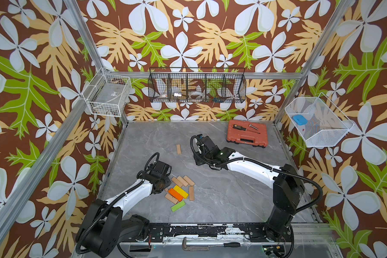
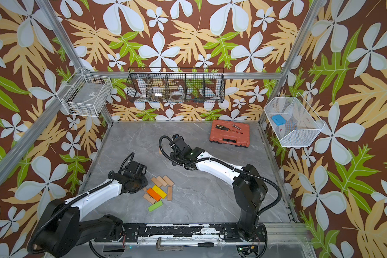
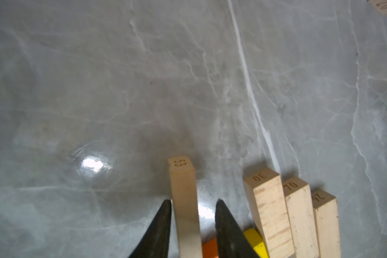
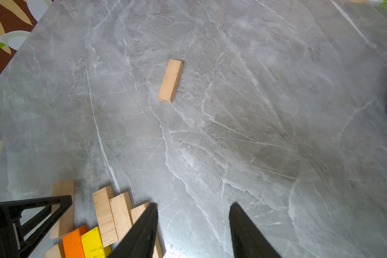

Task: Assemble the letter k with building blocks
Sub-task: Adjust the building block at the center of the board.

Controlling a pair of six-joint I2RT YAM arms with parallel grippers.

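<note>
The building blocks [image 1: 181,189] lie in a loose heap on the grey table [image 1: 221,201], toward its front edge and left of centre. The orange block [image 1: 175,194] and yellow block [image 1: 181,191] sit in the middle of the heap and the green block [image 1: 178,206] lies at its front fringe. One lone plank [image 1: 178,149] lies flat, well apart from the heap and nearer the table's middle. I take it for the start of the k's upright, which would explain why it has bare stone all round it. The left gripper [image 3: 193,202] is down at the heap's left side, its fingers [image 3: 161,230] apart and straddling a plain plank [image 3: 182,183] across its width. One finger touches the plank's side and the other shows a sliver of gap, so I would not call it clamped yet. Three more plain planks [image 3: 299,223] lie side by side just beside it, outside the fingers. The right gripper [image 4: 194,205] hangs over the middle of the table near the lone plank, fingers spread with nothing between them, likely keeping clear. The red-orange tool case [image 1: 247,133] sits in the far right corner and looks to have no part in this.
</note>
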